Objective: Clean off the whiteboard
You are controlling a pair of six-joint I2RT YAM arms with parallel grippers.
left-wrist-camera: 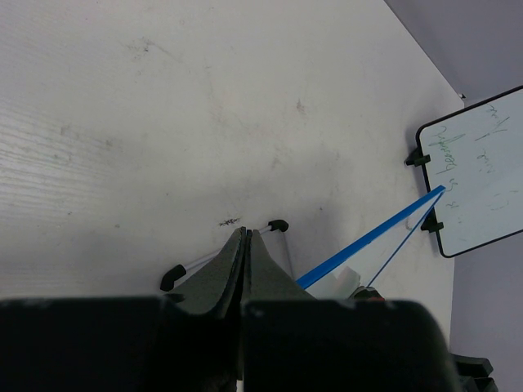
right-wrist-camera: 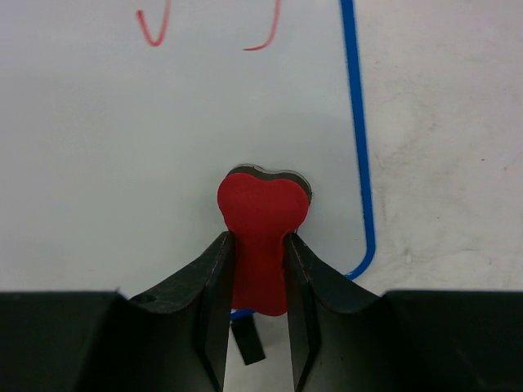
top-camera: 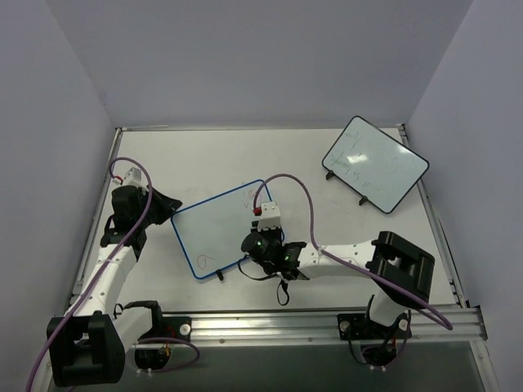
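Note:
The whiteboard [top-camera: 216, 229], white with a blue rim, lies tilted at the table's middle; a small red scribble [top-camera: 203, 260] sits near its front corner. My right gripper [top-camera: 260, 242] is over the board's right side, shut on a red eraser [right-wrist-camera: 261, 220] that rests on the white surface [right-wrist-camera: 122, 122] near the blue rim [right-wrist-camera: 357, 122]. Two red marks [right-wrist-camera: 152, 28] lie ahead of the eraser. My left gripper [top-camera: 167, 208] is shut with nothing seen between its fingers, at the board's left corner. In the left wrist view, the left gripper [left-wrist-camera: 245, 233] points at a black-tipped foot bar [left-wrist-camera: 279, 224].
A second, black-rimmed whiteboard [top-camera: 376, 163] with faint marks stands at the back right, also in the left wrist view [left-wrist-camera: 482, 171]. Grey walls close in the table on three sides. An aluminium rail [top-camera: 327, 322] runs along the near edge.

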